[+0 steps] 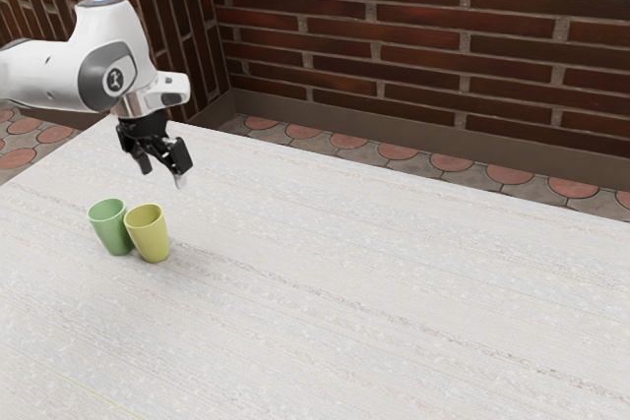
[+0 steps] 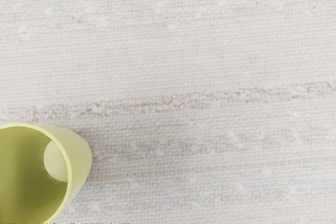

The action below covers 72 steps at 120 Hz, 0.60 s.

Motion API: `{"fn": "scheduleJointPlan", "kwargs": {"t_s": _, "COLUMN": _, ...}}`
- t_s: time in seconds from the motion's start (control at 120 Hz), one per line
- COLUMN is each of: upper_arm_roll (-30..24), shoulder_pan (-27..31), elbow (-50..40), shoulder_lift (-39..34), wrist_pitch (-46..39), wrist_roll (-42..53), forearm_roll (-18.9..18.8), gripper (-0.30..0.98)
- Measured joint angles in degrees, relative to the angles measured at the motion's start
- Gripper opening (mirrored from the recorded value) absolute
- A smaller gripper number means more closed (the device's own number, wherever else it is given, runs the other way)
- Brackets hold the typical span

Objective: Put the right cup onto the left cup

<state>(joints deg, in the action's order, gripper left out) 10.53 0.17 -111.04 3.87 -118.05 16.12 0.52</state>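
High over the table, the black gripper [image 1: 163, 174] hangs with its two fingers spread apart and nothing between them. It is above and beyond the cups in the exterior view. A yellow cup [image 1: 150, 235] stands upright, mouth up, on the exterior view's right of a green cup [image 1: 113, 229], also upright. The two look very close together; whether they touch I cannot tell. In the wrist view the yellow cup [image 2: 77, 156] is partly cut off by the picture's edge, its open mouth and inner bottom visible.
A pale, streaked tabletop [image 1: 374, 282] spreads toward the exterior view's right. Behind its far edge are a tiled floor [image 1: 397, 151] and a brick wall [image 1: 413, 27].
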Motion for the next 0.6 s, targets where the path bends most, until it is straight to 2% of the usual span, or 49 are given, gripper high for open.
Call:
{"fn": "scheduleJointPlan", "kwargs": {"t_s": 0.175, "upper_arm_roll": 0.02, "shoulder_pan": 3.88, "elbow": 0.02, "shoulder_lift": 1.30, "wrist_pitch": -0.33, "wrist_roll": 0.01, "forearm_roll": 0.01, "gripper": 0.69}}
{"fn": "scheduleJointPlan", "kwargs": {"t_s": 0.6, "upper_arm_roll": -0.42, "shoulder_pan": 3.21, "elbow": 1.32, "shoulder_lift": 10.06, "wrist_pitch": -4.52, "wrist_roll": -0.03, "forearm_roll": 0.76, "gripper": 0.69}}
